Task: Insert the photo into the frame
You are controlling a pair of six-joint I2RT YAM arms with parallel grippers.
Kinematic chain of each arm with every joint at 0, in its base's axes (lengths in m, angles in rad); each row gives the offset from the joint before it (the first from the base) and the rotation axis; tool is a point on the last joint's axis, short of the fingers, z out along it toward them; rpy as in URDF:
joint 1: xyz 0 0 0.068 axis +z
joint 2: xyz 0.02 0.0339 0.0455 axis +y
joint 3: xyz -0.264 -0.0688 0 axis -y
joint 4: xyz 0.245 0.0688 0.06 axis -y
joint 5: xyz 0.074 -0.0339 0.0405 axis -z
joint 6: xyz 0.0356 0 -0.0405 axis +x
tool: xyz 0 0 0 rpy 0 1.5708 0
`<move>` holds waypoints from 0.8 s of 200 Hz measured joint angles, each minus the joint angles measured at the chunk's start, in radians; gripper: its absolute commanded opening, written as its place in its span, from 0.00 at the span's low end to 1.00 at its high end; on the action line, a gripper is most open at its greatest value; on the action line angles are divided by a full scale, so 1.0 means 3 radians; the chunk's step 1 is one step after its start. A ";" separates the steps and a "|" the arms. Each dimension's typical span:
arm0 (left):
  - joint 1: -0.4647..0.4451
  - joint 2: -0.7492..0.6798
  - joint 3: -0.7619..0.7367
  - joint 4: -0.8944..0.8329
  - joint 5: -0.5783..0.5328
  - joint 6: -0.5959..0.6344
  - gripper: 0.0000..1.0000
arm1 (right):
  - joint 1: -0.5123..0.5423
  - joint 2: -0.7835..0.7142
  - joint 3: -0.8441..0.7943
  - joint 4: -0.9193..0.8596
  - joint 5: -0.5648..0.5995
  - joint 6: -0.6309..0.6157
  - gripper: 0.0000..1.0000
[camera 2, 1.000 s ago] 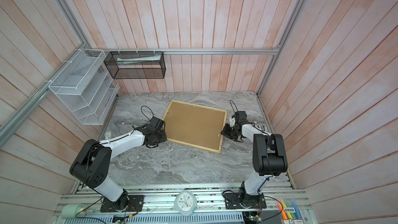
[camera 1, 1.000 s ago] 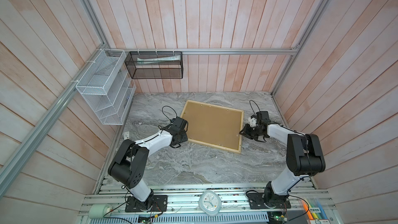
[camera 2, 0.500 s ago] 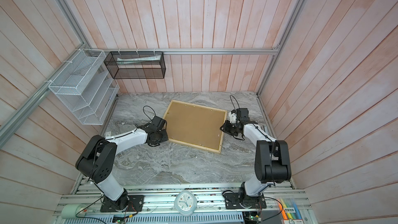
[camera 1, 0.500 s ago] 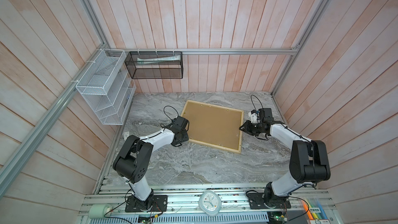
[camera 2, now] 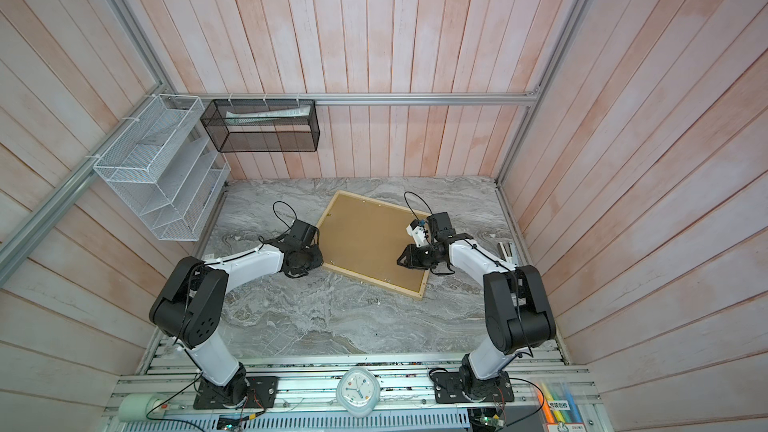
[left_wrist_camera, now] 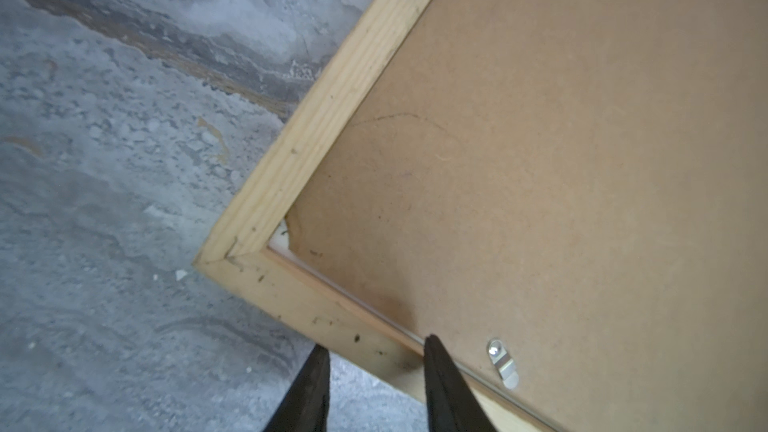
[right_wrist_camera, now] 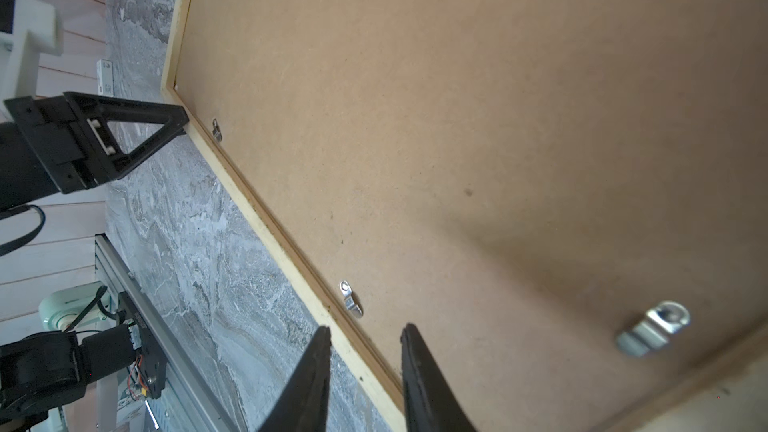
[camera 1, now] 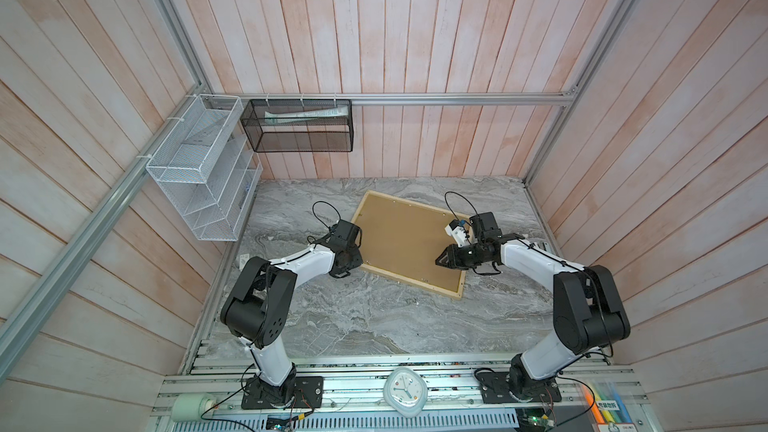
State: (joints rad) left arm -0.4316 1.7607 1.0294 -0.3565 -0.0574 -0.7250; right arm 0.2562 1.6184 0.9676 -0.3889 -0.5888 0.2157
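Wooden slat of frame [left_wrist_camera: 316, 118] lies between jaws of left tool [left_wrist_camera: 376, 344].

The brown backing board [camera 1: 405, 238] covers whatever lies inside the frame [camera 1: 415, 284]. Only a white sliver [left_wrist_camera: 279, 238] peeks out at a chipped corner, too little to name. From above, the left gripper [left_wrist_camera: 374, 347] sits tucked under its own wrist; whether it pinches the slat, I can't tell. The metal clip [right_wrist_camera: 652, 328] nearest the right wrist camera is blurred.
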 measured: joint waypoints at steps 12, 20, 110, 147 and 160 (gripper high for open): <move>0.0019 0.0046 0.0043 0.0029 0.0006 0.0038 0.35 | 0.0006 0.0000 -0.0019 -0.0004 -0.0031 0.0000 0.32; 0.0031 0.0075 0.0069 0.0050 0.0014 0.0061 0.34 | 0.0010 0.0000 -0.0022 -0.0004 -0.0045 -0.0003 0.32; 0.0207 0.0369 0.0407 0.0135 0.0169 0.0359 0.44 | 0.0262 0.0200 -0.0023 -0.0056 -0.0071 -0.0099 0.33; 0.0209 0.0324 0.0359 0.0104 0.0219 0.0333 0.51 | 0.0366 0.0263 -0.0112 -0.0043 -0.0046 -0.0094 0.34; 0.0202 0.0245 0.0280 0.0103 0.0261 0.0305 0.52 | 0.0390 0.0263 -0.0125 -0.0039 -0.0039 -0.0085 0.34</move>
State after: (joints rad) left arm -0.3710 1.8343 1.1133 -0.3256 0.0208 -0.6334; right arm 0.3733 1.6974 0.9302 -0.4007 -0.6006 0.1902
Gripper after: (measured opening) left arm 0.509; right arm 0.335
